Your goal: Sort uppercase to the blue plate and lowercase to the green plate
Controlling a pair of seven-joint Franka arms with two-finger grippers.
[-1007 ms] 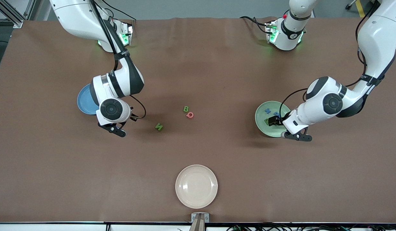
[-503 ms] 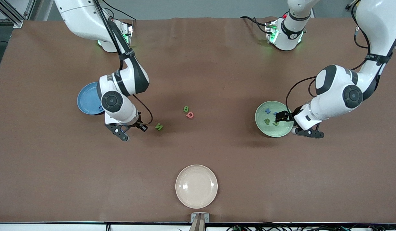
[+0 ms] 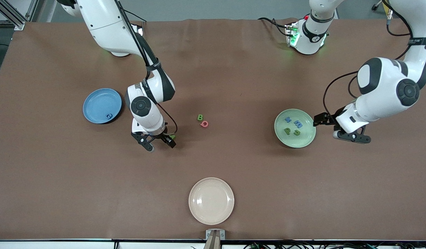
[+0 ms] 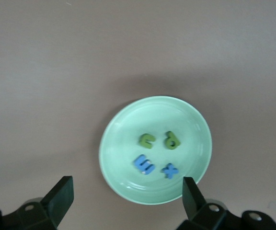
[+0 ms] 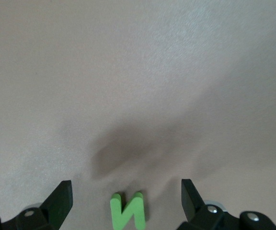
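My right gripper (image 3: pixel 161 144) hangs open right over the green N (image 5: pixel 128 211), which lies flat on the table between the fingers (image 5: pixel 61 196). The blue plate (image 3: pixel 95 103) holds a blue G (image 3: pixel 109 116). A green B (image 3: pixel 200 117) and a pink Q (image 3: pixel 204 123) lie mid-table. The green plate (image 3: pixel 302 141) holds the lowercase letters: blue x (image 4: pixel 170 170), blue m (image 4: pixel 144 164), green p (image 4: pixel 172 140) and green u (image 4: pixel 147 140). Just off that plate's rim (image 4: pixel 109 143), toward the left arm's end, my left gripper (image 3: pixel 326 129) stands open and empty.
A cream-white plate (image 3: pixel 211 200) sits near the table edge closest to the front camera. Brown cloth covers the whole table. The two arm bases stand along the edge farthest from the front camera.
My right gripper opened, left the blue plate and moved over to the green N. The left gripper drew back off the green plate toward its own end, still open.
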